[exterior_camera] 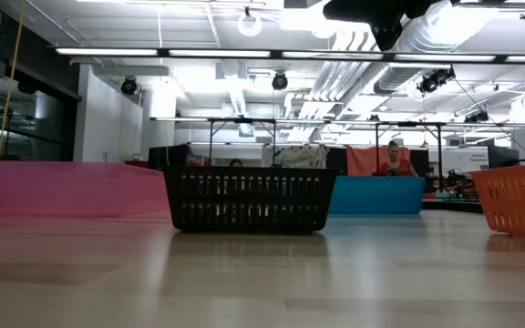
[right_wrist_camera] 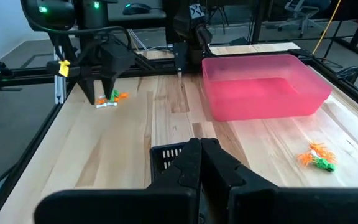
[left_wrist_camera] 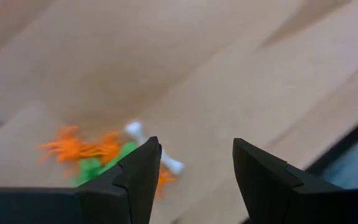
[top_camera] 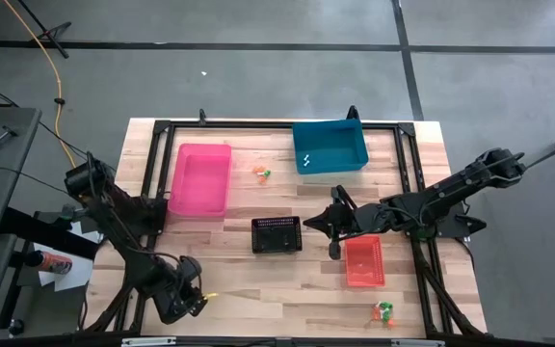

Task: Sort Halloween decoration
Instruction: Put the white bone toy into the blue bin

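The decorations are tiny orange, green and white trinkets in small heaps. One heap (left_wrist_camera: 98, 155) lies on the table's near left part, just beside and partly behind one finger of my open left gripper (left_wrist_camera: 194, 168), which points down over it (right_wrist_camera: 104, 84). A second heap (top_camera: 261, 173) lies between the pink bin and the blue bin. A third (top_camera: 384, 310) lies near the table's near right corner. White pieces (top_camera: 306, 159) lie in the blue bin. My right gripper (right_wrist_camera: 201, 158) (top_camera: 335, 228) is shut and empty, above the table between the black basket and the red bin.
The pink bin (top_camera: 200, 179) sits far left and the blue bin (top_camera: 330, 146) at the far edge. The black basket (top_camera: 277, 234) is in the middle and the red bin (top_camera: 364, 261) to its right. A black frame (top_camera: 162, 130) borders the table. A person (exterior_camera: 393, 157) shows in the room behind.
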`<move>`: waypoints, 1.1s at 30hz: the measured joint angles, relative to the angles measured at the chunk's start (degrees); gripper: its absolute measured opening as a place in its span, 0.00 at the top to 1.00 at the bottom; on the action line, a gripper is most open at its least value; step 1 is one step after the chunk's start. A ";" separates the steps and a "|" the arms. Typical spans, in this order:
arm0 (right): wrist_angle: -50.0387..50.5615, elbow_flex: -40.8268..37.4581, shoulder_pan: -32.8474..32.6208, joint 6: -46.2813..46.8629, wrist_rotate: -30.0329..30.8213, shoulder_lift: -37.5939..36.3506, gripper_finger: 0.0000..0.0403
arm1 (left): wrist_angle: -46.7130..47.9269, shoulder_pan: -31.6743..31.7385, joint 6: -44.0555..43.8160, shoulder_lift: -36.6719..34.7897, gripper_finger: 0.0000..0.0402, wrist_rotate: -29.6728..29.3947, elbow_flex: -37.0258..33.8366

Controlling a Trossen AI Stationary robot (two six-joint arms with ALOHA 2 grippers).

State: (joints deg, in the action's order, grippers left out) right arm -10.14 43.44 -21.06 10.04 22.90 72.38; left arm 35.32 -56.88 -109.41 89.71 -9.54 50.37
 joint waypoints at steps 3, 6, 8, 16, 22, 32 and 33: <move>0.00 0.00 0.00 0.13 -0.02 0.00 1.00 | 2.04 -0.47 -1.58 0.38 0.54 -0.04 -0.02; 0.01 0.00 0.00 0.27 -0.07 0.00 1.00 | 0.20 -0.64 -1.52 1.51 0.54 0.01 -0.02; 0.01 0.00 0.00 0.41 -0.15 0.00 1.00 | -2.93 -0.69 -1.00 2.57 0.54 0.75 -0.02; 0.03 0.00 0.00 0.42 -0.15 0.00 1.00 | -5.16 -0.72 0.46 4.24 0.54 2.86 -0.02; 0.04 0.00 0.00 0.21 -0.14 0.00 1.00 | -4.71 -1.04 0.60 4.04 0.54 2.99 -0.02; 0.02 0.00 0.00 0.40 -0.06 0.00 1.00 | -0.12 -1.05 1.10 4.04 0.54 2.99 -0.02; 0.04 -0.01 0.00 0.40 -0.04 0.01 1.00 | 0.23 -1.05 1.10 4.04 0.54 2.99 -0.02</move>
State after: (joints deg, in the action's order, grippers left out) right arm -10.11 43.43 -21.06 10.44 22.85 72.39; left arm 35.55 -57.93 -108.31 93.76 -6.55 50.35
